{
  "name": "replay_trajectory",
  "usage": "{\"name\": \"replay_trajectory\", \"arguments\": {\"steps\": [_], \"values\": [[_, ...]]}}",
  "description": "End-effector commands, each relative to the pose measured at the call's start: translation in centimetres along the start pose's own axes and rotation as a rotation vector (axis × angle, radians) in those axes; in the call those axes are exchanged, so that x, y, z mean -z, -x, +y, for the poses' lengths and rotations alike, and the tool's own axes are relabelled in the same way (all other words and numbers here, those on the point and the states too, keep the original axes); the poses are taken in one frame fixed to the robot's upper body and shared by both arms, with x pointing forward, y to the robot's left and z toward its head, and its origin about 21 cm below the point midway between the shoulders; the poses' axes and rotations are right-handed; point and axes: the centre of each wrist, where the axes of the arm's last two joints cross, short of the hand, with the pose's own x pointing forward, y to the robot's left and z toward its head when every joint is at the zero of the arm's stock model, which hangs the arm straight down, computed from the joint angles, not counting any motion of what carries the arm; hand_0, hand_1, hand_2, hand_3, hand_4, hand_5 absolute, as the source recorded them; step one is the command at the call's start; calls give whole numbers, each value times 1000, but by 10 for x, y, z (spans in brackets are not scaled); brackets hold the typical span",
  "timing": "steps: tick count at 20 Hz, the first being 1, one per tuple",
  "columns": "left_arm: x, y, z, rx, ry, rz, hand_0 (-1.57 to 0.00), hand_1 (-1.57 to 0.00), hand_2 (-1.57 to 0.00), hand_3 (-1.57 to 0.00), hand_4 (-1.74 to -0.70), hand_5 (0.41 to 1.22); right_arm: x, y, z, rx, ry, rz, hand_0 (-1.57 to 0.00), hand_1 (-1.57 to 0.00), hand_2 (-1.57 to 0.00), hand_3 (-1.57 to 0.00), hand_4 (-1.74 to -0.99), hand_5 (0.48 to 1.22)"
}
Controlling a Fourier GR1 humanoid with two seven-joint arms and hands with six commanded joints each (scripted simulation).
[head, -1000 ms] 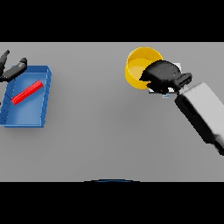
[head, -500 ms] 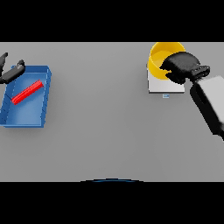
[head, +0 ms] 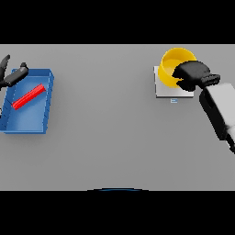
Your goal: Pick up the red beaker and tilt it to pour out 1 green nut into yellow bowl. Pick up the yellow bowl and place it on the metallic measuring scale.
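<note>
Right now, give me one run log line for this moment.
right hand gripping yellow bowl | bowl over scale | left hand idle by blue tray

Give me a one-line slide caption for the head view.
Right hand holds the yellow bowl over the scale; left hand idles by the blue tray.
</note>
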Motion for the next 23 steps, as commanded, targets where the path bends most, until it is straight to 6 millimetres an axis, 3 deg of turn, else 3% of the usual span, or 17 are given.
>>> {"name": "replay_trajectory", "arguments": {"steps": [1,4,6,7,9,11,13,15,18,23], "values": [[1,2,0,-1,6,3,1,1,1,1,-849,799,0,1,3,4,-5,0,-1571,-1571,-1382,-1402,-1741,1221],[-1,3,2,4,15,-4,1,1,1,1,-844,783,4,0,4,5,-20,4,-1571,-1571,-1374,-1448,-1741,1221],[1,1,0,14,16,2,1,1,1,1,-838,779,3,2,3,20,-25,4,-1565,-1496,-1437,-1249,-1741,1221],[2,-2,2,11,15,-2,1,1,1,1,-836,775,3,0,2,16,-30,11,-1558,-1428,-1343,-1110,-1682,1221],[1,2,0,3,19,-7,1,1,1,1,-836,774,2,2,5,46,-31,18,-1335,-1125,-1007,-816,-1592,1074],[0,2,-5,1,21,-3,1,1,1,1,-835,768,3,2,3,82,-45,31,-946,-811,-708,-576,-1535,965],[-1,4,2,-11,13,-14,1,1,1,1,-840,764,3,1,3,106,-60,30,-605,-556,-470,-391,-1496,890],[1,5,4,3,9,3,1,1,1,1,-831,754,2,1,0,98,-65,29,-387,-380,-300,-258,-1476,847],[0,0,3,-8,12,-12,1,1,1,1,-835,752,0,6,2,77,-81,30,-198,-194,-153,-131,-1435,817],[-1,-1,2,-3,17,-18,1,1,1,1,-833,760,-1,8,3,71,-103,51,-64,-63,-50,-42,-1390,779]]}}
